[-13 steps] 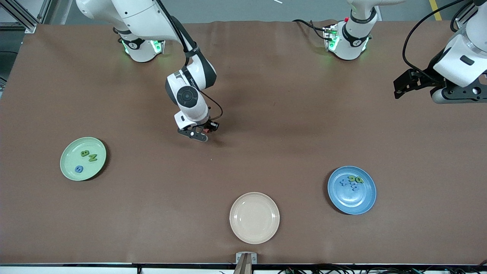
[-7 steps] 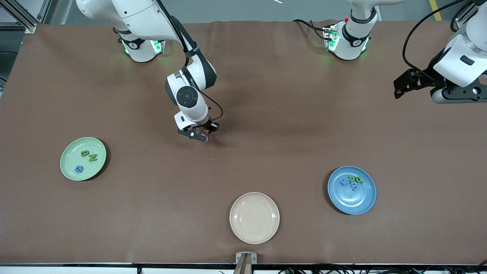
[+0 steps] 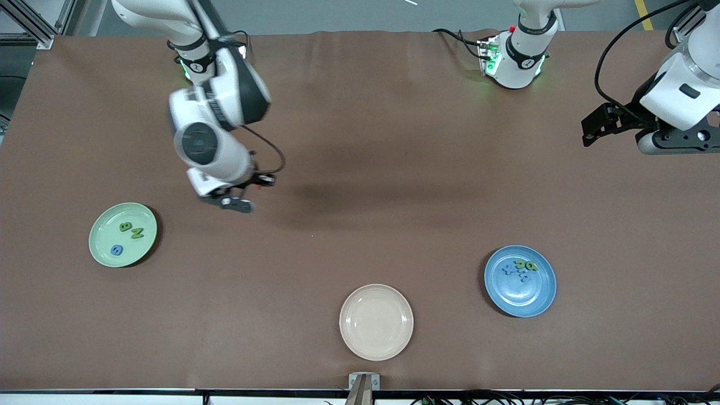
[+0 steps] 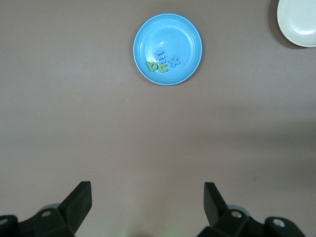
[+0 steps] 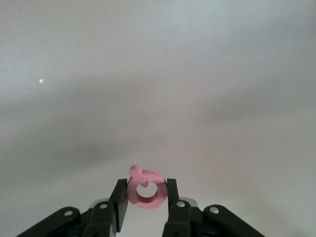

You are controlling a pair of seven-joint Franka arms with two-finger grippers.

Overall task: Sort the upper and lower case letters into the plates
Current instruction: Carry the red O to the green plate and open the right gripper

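The right gripper (image 5: 144,197), over bare table (image 3: 360,169), pinches the red letter (image 5: 144,190) squarely between its fingertips. The left gripper (image 4: 147,202) waits, jaws spread.

Cream plate (image 4: 300,22) cut off at left wrist view's edge.

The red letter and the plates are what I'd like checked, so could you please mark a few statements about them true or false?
1. The right claw holds the red letter. True.
2. The cream plate holds three letters. False: nothing lies in it.
3. The left claw is shut on a letter. False: it is open, holding nothing, high over bare table.
4. The green plate holds three letters. True.
5. The blue plate holds letters. True.
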